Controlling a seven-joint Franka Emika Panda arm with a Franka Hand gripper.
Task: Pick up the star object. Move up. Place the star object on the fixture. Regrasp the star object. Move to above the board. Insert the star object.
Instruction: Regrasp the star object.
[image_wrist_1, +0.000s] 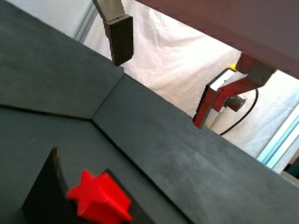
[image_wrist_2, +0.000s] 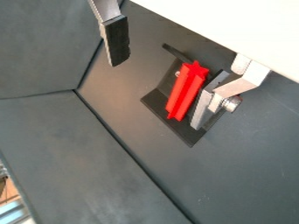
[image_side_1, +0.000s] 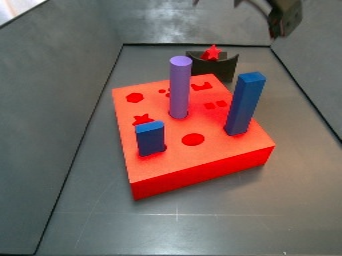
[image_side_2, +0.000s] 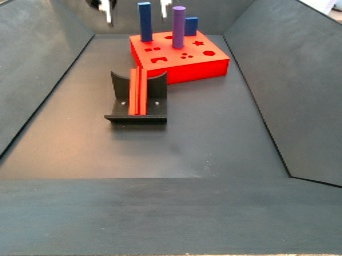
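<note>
The red star object (image_wrist_2: 184, 87) rests on the dark fixture (image_wrist_2: 158, 98), leaning against its upright; it also shows in a wrist view (image_wrist_1: 100, 196) and in both side views (image_side_1: 210, 51) (image_side_2: 123, 95). My gripper (image_wrist_2: 162, 87) is open and empty, well above the fixture, with its fingers (image_wrist_2: 115, 39) apart and nothing between them. In the side views only part of the gripper shows, at the top edge (image_side_1: 279, 14) (image_side_2: 103, 7). The red board (image_side_1: 194, 150) (image_side_2: 187, 63) stands beside the fixture (image_side_1: 222, 67) (image_side_2: 139, 108).
On the board stand a purple cylinder (image_side_1: 179, 86) and two blue blocks (image_side_1: 245, 103) (image_side_1: 150, 138), with open cut-outs between them. Sloped dark walls (image_side_2: 47, 90) close in the floor. A white cloth (image_wrist_1: 176, 66) hangs beyond the bin edge.
</note>
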